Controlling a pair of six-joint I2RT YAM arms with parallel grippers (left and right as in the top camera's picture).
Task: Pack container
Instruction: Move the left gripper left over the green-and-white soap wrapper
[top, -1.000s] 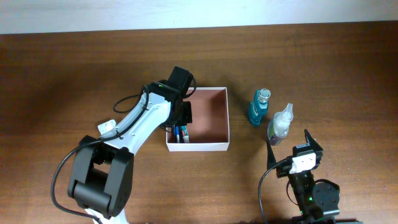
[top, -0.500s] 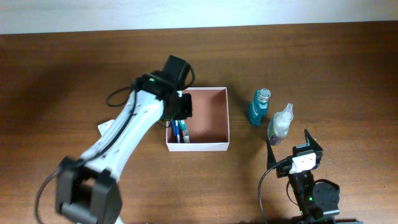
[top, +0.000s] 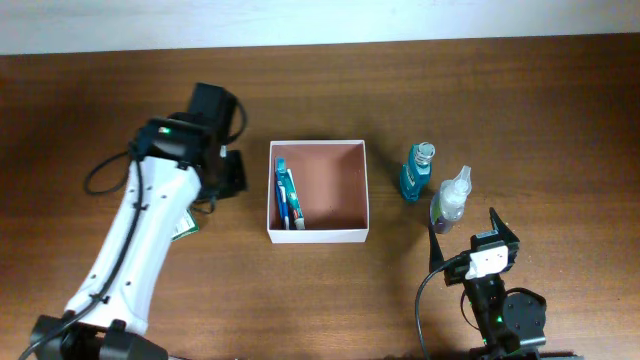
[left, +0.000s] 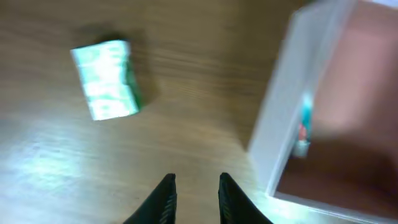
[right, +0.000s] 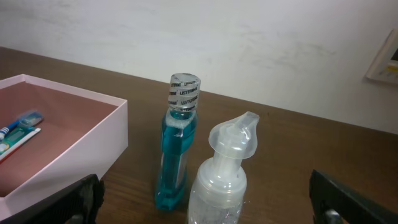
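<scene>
The container (top: 358, 190) is a shallow square box with white walls and a reddish-brown floor, mid-table. Blue-and-white tubes (top: 285, 196) lie along its left wall. My left gripper (top: 236, 172) hovers over the wood just left of the box. In the left wrist view its jaws (left: 196, 180) stand narrowly open with nothing between them, and the container wall (left: 280, 118) is to the right. My right gripper (top: 468, 235) is wide open in front of a clear pump bottle (right: 224, 168), which stands next to a teal mouthwash bottle (right: 180, 143).
A small green-and-white packet (left: 106, 79) lies on the table left of the container, half under my left arm in the overhead view (top: 183, 226). The two bottles (top: 417, 172) stand right of the box. The container's near corner (right: 93, 134) shows in the right wrist view.
My left arm has swung left, out of the container, and its gripper is now over the table beside it. The blue-and-white tubes stay in the box. The right arm has not moved.
</scene>
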